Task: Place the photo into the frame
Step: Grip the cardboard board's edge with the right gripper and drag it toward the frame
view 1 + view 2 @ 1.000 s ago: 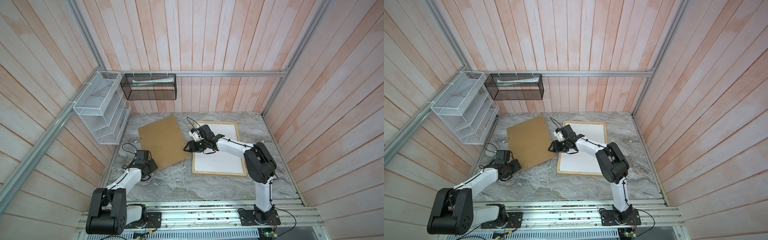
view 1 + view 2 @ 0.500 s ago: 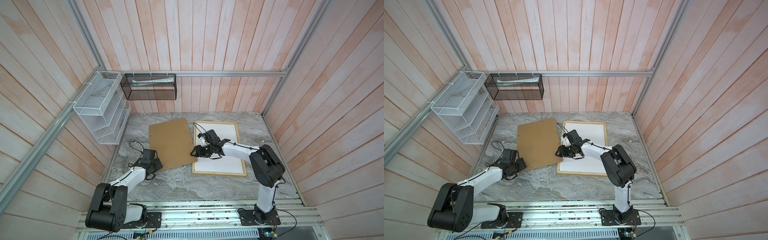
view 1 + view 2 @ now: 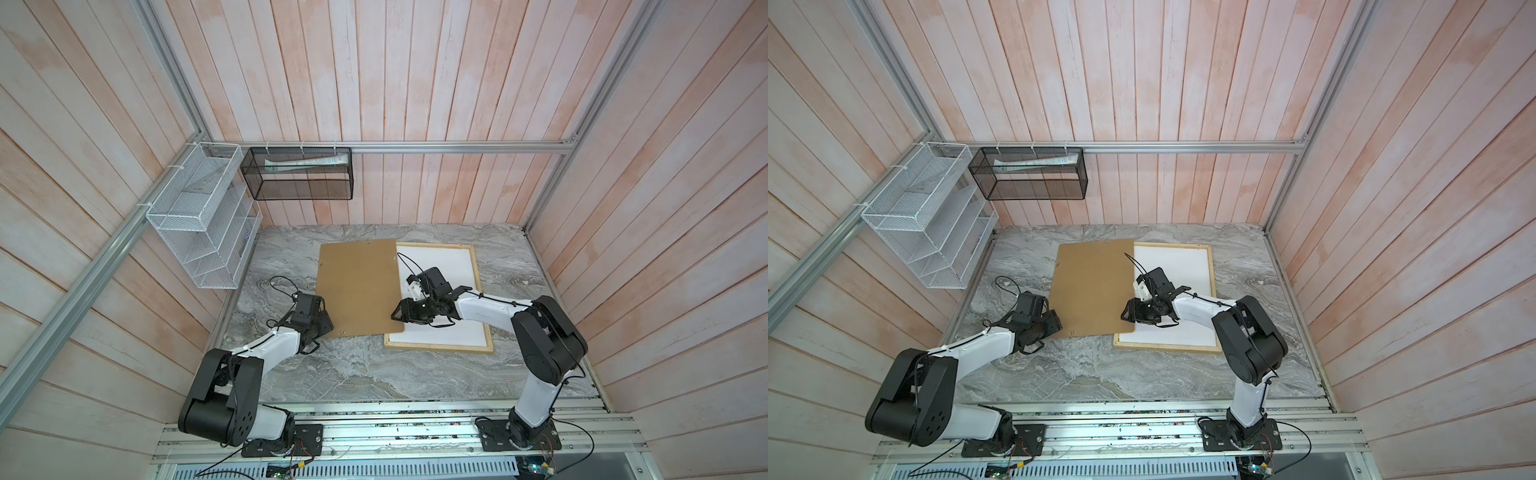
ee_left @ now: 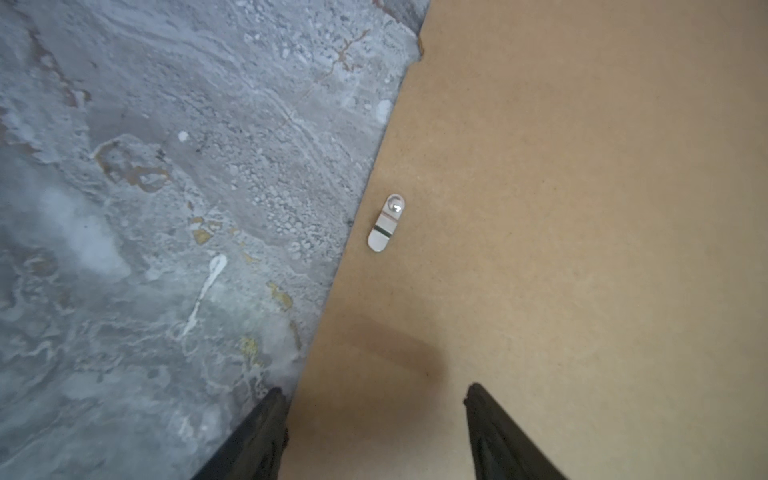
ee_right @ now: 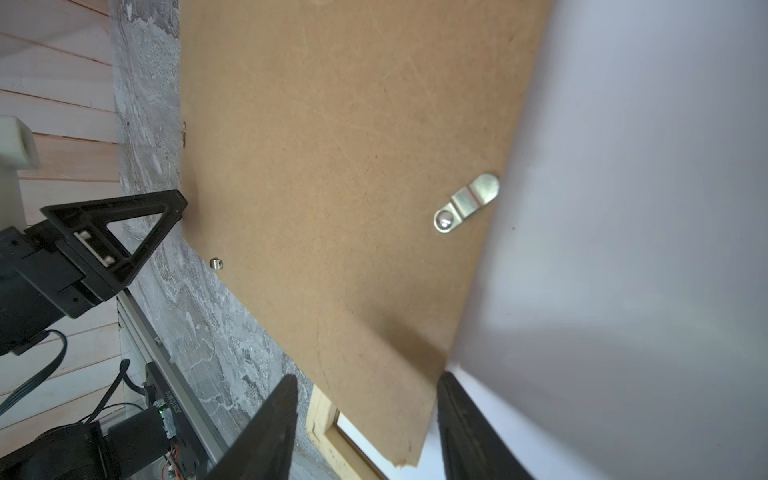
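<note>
Evidently you're closing up: left gripper and right gripper, both part open around the board's near corners, must next square the backing board into the frame.

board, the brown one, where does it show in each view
Top view: board mid-table, right edge over the frame.
Top view: board mid-table too.
Left wrist: board fills most of it, table beside.
Right wrist: board crosses the middle.
Shared landmark: left tool at its near-left corner.
</note>
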`<state>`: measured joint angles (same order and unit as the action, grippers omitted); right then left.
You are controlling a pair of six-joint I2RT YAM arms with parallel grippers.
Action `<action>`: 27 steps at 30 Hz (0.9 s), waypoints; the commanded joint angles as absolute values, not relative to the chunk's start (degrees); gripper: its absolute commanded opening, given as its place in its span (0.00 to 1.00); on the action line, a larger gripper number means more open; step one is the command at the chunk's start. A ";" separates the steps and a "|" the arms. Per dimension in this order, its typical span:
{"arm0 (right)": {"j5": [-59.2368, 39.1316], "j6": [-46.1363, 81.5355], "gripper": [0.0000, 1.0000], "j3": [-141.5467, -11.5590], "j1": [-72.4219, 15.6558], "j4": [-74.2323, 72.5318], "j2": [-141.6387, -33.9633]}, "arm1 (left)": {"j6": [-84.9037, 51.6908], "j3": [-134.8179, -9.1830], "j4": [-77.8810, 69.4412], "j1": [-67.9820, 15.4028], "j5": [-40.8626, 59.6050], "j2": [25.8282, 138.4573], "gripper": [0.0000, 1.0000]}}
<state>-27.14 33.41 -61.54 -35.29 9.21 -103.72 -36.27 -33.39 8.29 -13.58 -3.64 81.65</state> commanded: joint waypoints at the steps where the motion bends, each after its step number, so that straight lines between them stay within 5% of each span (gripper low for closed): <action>1: -33.69 33.69 0.55 -60.41 -35.11 4.56 -102.07 | -38.86 -32.31 10.26 -16.35 8.49 84.19 0.69; 27: -29.82 30.67 0.56 -60.93 -27.55 6.25 -102.66 | -37.18 -34.62 12.16 -15.91 5.80 86.18 0.69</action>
<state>-30.11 31.83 -59.94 -28.38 5.96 -102.78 -36.62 -35.40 7.57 -15.44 2.15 83.57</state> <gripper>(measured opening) 0.565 0.693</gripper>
